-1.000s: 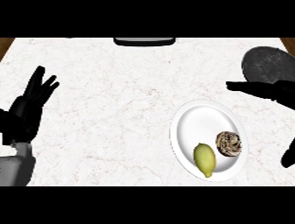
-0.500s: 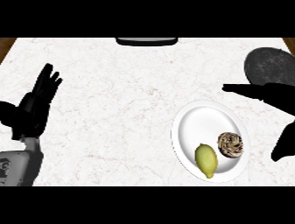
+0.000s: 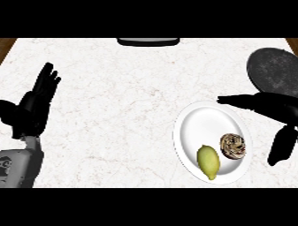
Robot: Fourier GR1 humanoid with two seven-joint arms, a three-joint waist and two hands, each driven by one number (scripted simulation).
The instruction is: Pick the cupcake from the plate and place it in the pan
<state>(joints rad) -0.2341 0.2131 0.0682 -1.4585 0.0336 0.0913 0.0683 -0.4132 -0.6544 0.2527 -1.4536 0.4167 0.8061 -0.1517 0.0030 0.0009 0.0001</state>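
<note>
Cupcake: on the white plate, just inboard of your right hand's thumb, beside a yellow-green fruit.
Right hand: spread open, holding nothing, fingers over the plate's far rim.
Approach: lower around the cupcake only; keep clear of the fruit.
Left hand: open, resting.
Pan: just beyond your right hand.

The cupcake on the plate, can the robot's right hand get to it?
Probably yes. The right hand is open just beside the plate, and nothing covers the cupcake. The lemon lies to the cupcake's left and slightly nearer the robot, out of the way.
</note>
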